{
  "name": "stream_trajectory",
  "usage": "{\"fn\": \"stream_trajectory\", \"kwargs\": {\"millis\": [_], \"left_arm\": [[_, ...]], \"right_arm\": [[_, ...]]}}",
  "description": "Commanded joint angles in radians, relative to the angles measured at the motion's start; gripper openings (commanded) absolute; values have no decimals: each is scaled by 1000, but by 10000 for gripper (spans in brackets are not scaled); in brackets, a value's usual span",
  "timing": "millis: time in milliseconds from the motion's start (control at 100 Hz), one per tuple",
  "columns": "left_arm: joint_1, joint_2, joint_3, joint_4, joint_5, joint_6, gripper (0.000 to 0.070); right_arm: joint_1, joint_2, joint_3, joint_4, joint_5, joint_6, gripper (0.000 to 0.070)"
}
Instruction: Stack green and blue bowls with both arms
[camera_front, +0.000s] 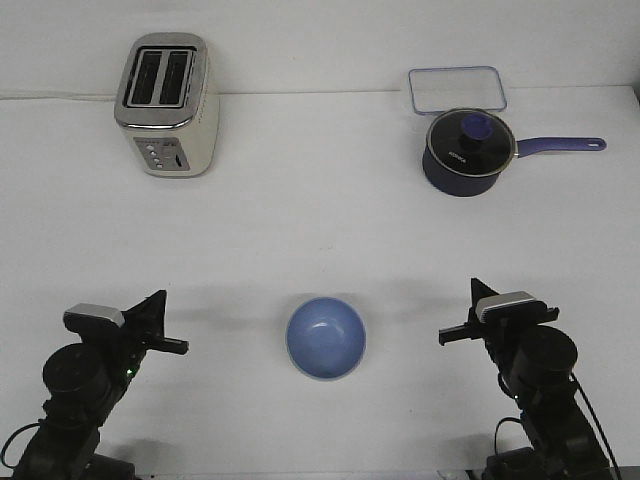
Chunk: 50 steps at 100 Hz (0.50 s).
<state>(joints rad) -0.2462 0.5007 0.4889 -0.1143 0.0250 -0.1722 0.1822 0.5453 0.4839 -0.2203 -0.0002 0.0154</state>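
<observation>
The blue bowl (326, 338) sits upright on the white table, near the front and midway between the two arms. The green bowl does not show as a separate thing anywhere in the front view; I cannot tell whether it is under the blue one. My left gripper (170, 322) is to the left of the blue bowl, well apart from it, with its prongs spread and nothing between them. My right gripper (458, 312) is to the right of the bowl, also apart from it, prongs spread and empty.
A silver toaster (167, 105) stands at the back left. A dark lidded saucepan (467, 152) with a purple handle stands at the back right, with a clear rectangular container (456, 90) behind it. The table's front edge runs just below the arms.
</observation>
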Motion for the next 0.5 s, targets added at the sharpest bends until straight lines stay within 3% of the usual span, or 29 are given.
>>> {"fn": "stream_trajectory", "kwargs": {"millis": [0, 220, 340, 490], "left_arm": [[-3, 0, 12, 12, -4, -1, 11], [-3, 0, 12, 11, -4, 3, 11], [5, -25, 10, 33, -19, 106, 12], [5, -109, -44, 94, -19, 133, 12]], "right_arm": [[2, 3, 11, 11, 1, 10, 3], [2, 3, 11, 11, 1, 10, 3], [2, 3, 11, 11, 1, 10, 3], [2, 3, 11, 11, 1, 10, 3]]}}
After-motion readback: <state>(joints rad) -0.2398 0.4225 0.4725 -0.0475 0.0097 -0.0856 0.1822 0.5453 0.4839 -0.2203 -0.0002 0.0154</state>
